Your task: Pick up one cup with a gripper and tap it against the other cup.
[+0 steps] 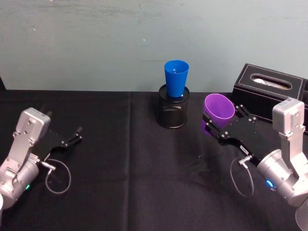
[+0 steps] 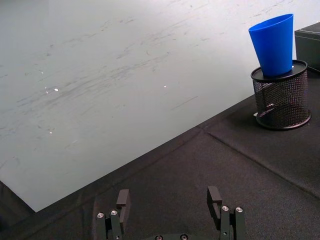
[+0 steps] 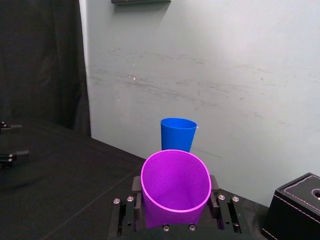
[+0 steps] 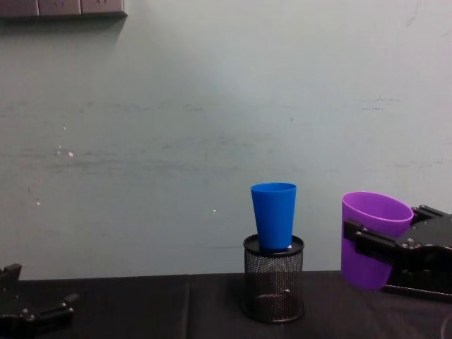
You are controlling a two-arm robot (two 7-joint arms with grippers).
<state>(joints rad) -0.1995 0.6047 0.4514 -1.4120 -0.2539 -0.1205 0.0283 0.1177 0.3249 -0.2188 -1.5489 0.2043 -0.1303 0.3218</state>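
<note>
Covering basically everything is the black tablecloth [image 1: 144,192], with a black box [image 1: 269,91] sitting at the back right. Just in front of that box the right gripper [image 1: 222,121] has its flat fingers pinched on the sides of the purple cup [image 1: 219,107], which is tipped over at an angle, while on the left side the left gripper [image 1: 74,134] sits low over the cloth with its fingers spread and nothing between them. Mid-table at the back, the black mesh pen holder [image 1: 173,111] has the blue cup [image 1: 176,77] standing upright on top of it, left of the purple cup and near it, but not touching.
</note>
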